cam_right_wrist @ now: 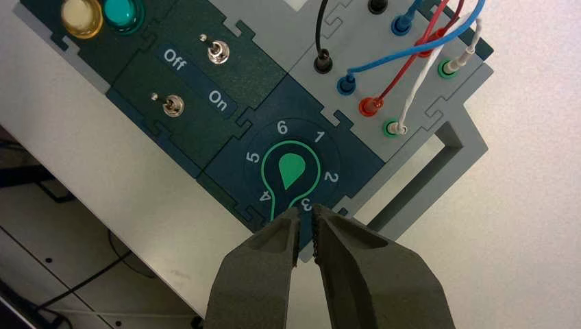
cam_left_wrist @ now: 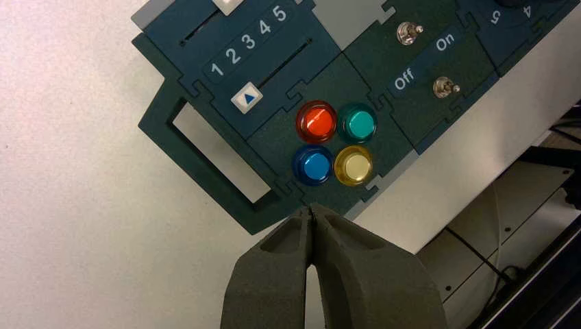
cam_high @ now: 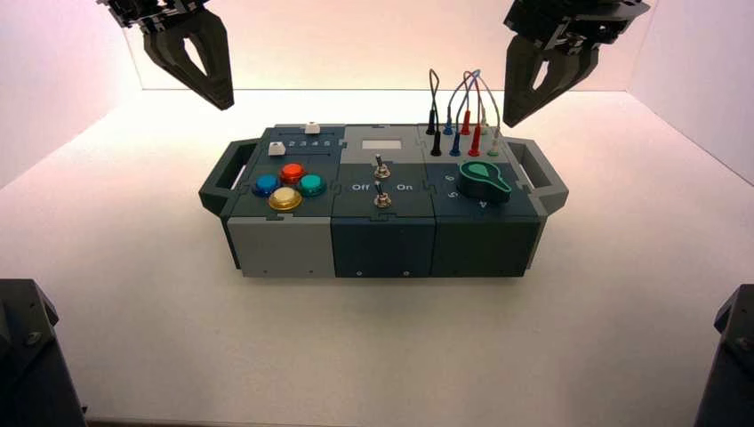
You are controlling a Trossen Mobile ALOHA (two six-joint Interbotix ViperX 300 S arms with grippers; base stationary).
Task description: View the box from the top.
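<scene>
High view: box (cam_high: 382, 247) mid-table, flat. Left gripper (cam_high: 223, 104) off its 10 o'clock, right gripper (cam_high: 513, 119) off its 2 o'clock, both in the air. Handles at 9 and 3 o'clock: likely best holds, taken together. Judged stiff, fairly light, bulky for one arm.

Left wrist view: left gripper clenched on nothing. Handle (cam_left_wrist: 205, 170) has a through-slot; smooth rim may slip.

Right wrist view: right gripper parted by a slit, empty. Wires (cam_right_wrist: 418, 51) look soft, plugs easily pulled; avoid them.
</scene>
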